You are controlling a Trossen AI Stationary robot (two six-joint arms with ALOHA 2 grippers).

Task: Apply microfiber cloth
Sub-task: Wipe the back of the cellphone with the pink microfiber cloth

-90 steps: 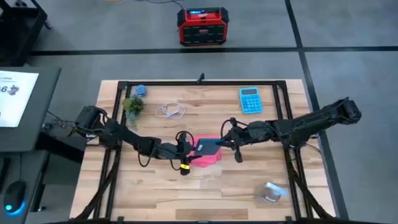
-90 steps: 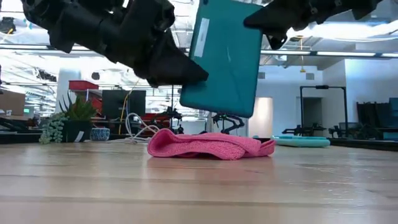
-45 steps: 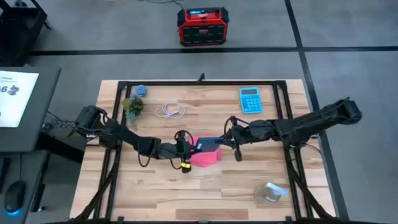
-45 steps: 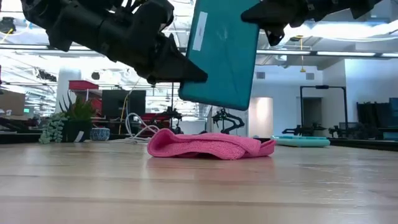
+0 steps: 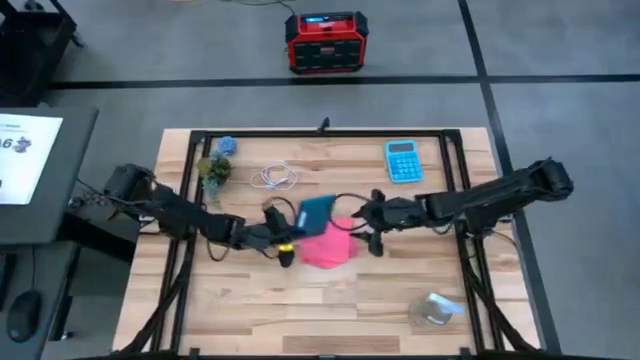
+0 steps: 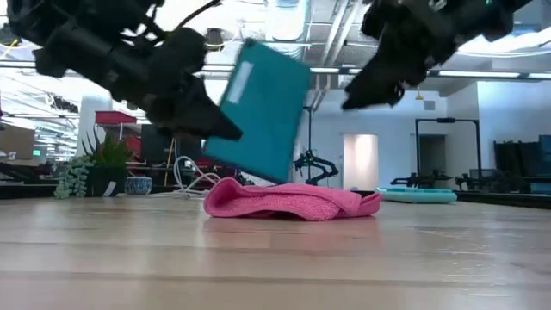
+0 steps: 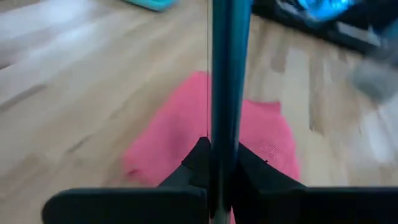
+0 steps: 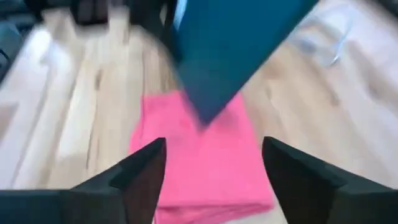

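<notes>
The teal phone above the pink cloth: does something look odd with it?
Yes. The teal phone hangs tilted in the air, gripped at one edge only by the left gripper; the right gripper is open, over the microfiber cloth.

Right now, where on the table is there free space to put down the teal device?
Bare wood lies along the near edge, left of the clear plastic piece, and between the white cable and blue calculator. The middle is crowded: pink cloth, left gripper, right gripper.

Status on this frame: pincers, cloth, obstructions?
Left pincer shut on teal phone, held tilted above cloth. Right pincer open, empty. Pink microfiber cloth crumpled on table, untouched. Nothing blocking.
</notes>
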